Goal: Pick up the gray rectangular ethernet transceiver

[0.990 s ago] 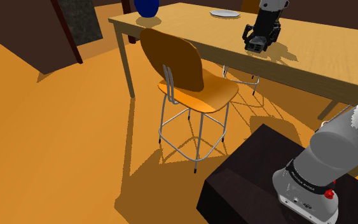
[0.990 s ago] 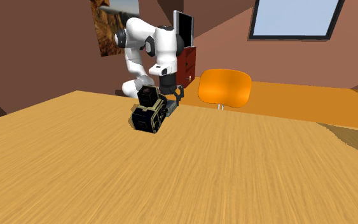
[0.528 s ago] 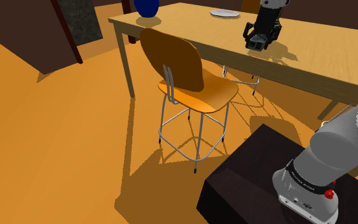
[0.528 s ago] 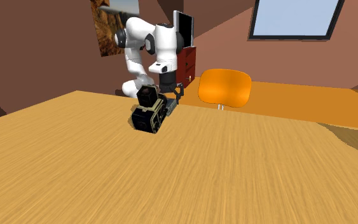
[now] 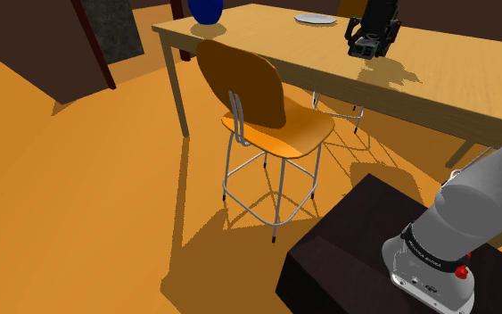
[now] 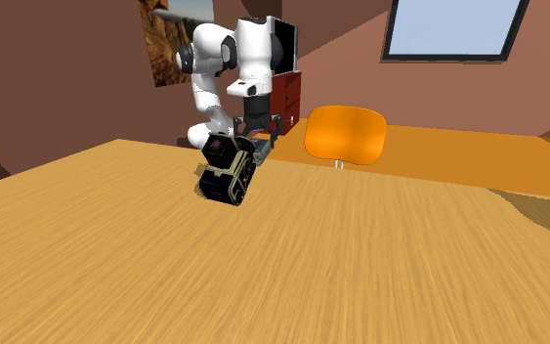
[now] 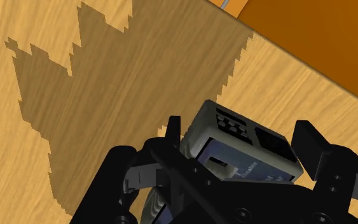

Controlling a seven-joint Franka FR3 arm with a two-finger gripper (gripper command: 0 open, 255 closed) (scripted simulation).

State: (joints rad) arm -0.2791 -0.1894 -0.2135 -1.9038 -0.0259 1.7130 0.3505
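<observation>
A grey rectangular transceiver [image 7: 255, 147] with dark ports on its end sits between my black fingers, and my gripper [image 7: 241, 132] is shut on it. Below it in the wrist view lies the wooden table [image 7: 75, 38] with the hand's jagged shadow, so the box hangs clear of the surface. In the second exterior view the transceiver [image 6: 221, 182] tilts under the gripper [image 6: 228, 164], a little above the table [image 6: 312, 264]. The shoulder view has the gripper [image 5: 370, 45] a little above the near part of the table [image 5: 267, 45].
A wooden chair [image 5: 267, 111] on metal legs stands at the table's near side in the shoulder view. A blue vase [image 5: 206, 9] and a white plate [image 5: 316, 18] sit further along the table. An orange chair back [image 6: 346, 135] rises behind the table's edge. The dark stand [image 5: 347, 259] is at lower right.
The gripper has risen from the table with the transceiver clasped in it, and its shadow has separated from the hand. The box now tilts slightly.
</observation>
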